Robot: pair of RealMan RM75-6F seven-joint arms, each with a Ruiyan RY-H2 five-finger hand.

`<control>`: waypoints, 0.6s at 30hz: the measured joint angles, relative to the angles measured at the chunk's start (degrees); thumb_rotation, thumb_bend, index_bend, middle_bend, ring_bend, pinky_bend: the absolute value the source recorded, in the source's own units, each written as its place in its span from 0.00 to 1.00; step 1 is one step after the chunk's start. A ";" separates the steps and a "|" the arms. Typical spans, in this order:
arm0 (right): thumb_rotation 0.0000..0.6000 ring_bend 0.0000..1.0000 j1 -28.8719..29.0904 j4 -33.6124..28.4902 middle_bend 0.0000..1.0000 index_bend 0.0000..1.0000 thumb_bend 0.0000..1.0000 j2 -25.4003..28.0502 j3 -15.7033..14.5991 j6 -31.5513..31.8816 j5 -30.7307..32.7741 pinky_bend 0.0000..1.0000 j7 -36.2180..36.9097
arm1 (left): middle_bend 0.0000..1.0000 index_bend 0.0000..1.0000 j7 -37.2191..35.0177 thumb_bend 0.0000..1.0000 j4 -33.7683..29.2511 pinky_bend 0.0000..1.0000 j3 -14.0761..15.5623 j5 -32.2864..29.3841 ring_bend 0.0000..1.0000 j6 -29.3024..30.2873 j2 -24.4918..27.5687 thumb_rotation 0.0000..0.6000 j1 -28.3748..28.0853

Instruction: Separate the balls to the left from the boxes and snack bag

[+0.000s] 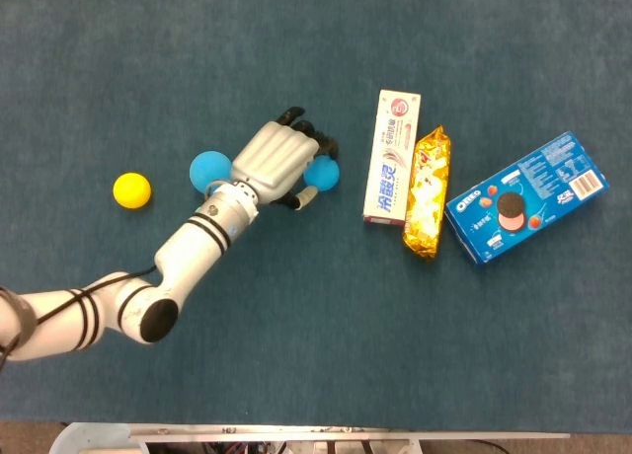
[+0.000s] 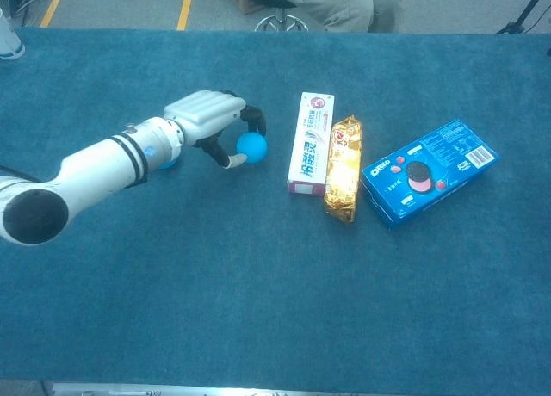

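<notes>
Blue carpet-like cloth covers the table (image 1: 296,375), and on it we see the left hand (image 1: 276,163) curled around a small round blue ball (image 1: 323,174), fingers over its far side and thumb beneath, yet most of the ball is in view. A second, larger blue ball (image 1: 207,170) sits half-covered behind the wrist; in the chest view it barely shows. A yellow ball (image 1: 131,189) lies well to the left. Right of the hand we find a long white toothpaste box (image 1: 392,156), a gold foil snack bag (image 1: 427,191) touching it, and a blue cookie box (image 1: 523,195). We see no right hand.
</notes>
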 measured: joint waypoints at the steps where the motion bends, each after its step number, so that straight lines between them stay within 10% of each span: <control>1: 1.00 0.14 0.02 -0.04 0.23 0.02 0.00 -0.03 0.00 0.00 -0.09 0.27 -0.03 | 0.42 0.31 0.05 0.37 -0.70 0.09 0.16 0.27 0.22 0.27 0.70 1.00 0.27; 18: 1.00 0.14 0.96 -0.65 0.23 0.02 0.00 -1.20 0.23 -0.93 -0.13 0.27 -0.93 | 0.42 0.31 -0.52 0.37 -14.92 0.09 4.74 7.31 0.22 6.75 15.82 1.00 7.22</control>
